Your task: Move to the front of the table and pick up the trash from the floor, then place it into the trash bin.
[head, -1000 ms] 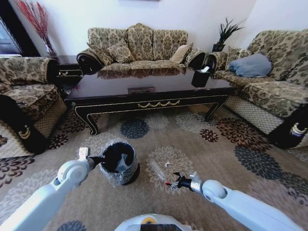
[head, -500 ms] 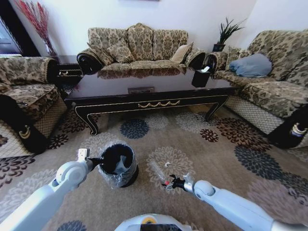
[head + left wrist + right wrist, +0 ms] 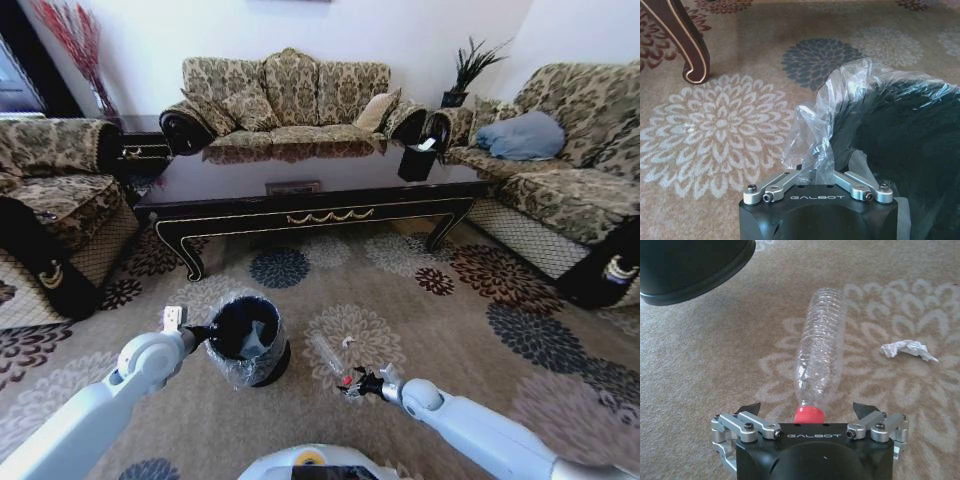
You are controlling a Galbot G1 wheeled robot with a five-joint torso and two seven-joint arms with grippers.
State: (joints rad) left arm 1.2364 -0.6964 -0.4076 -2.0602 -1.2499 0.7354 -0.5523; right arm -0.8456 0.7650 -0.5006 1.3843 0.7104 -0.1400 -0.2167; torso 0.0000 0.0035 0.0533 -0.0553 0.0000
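- As your right end effector edges in from a moment ago, its fingers stand wide either side of the bottle, red cap between them, not yet gripped.
- Bottle lies on the floor beside the bin, whose liner your left end effector pinches.
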